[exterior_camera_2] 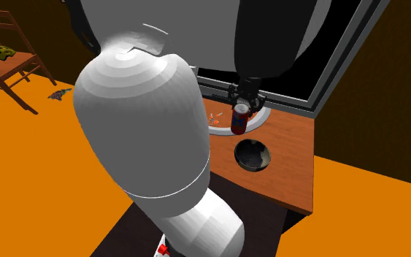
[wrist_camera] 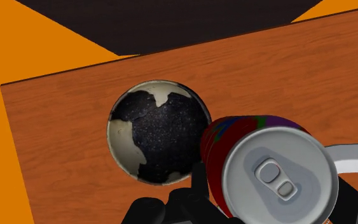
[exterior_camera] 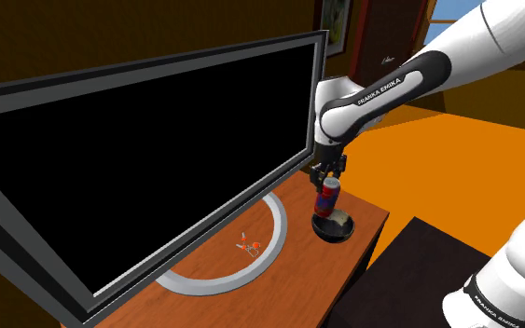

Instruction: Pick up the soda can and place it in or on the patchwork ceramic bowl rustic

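A red and blue soda can (exterior_camera: 325, 197) with a silver top (wrist_camera: 279, 179) hangs upright in my black gripper (exterior_camera: 326, 183), which is shut on it. The can is in the air just above the table, beside and slightly over the rim of a dark bowl (exterior_camera: 334, 226) with cream patches (wrist_camera: 159, 131). In the second exterior view the can (exterior_camera_2: 240, 119) is held between the monitor's stand and the bowl (exterior_camera_2: 253, 154). The wrist view has the bowl lying just beyond the can, its inside bare.
A large black monitor (exterior_camera: 130, 149) fills the table's back; its grey ring-shaped stand (exterior_camera: 251, 261) holds a small orange object (exterior_camera: 249, 246). The wooden table (wrist_camera: 311, 70) ends close behind the bowl, with orange floor beyond. A wooden chair (exterior_camera_2: 10, 58) stands far off.
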You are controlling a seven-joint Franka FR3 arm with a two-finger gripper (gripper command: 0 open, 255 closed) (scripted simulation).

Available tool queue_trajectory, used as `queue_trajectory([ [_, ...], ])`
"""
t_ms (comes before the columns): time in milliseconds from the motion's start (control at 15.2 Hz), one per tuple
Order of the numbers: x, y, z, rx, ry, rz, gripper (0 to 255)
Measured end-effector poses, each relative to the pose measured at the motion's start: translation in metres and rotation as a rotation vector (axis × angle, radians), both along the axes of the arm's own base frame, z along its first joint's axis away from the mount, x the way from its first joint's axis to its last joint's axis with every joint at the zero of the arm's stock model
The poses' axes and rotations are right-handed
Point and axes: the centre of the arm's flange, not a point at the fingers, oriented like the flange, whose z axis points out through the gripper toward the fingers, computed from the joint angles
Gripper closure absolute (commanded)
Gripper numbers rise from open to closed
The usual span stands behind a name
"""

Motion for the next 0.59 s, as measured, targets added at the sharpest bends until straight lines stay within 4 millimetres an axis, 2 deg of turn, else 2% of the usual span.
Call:
queue_trajectory([
  [396,0.01,-0.075,0.012,0.0,0.0,0.0,255],
  [594,0.009,-0.089,0.001,0.0,0.0,0.001,255],
])
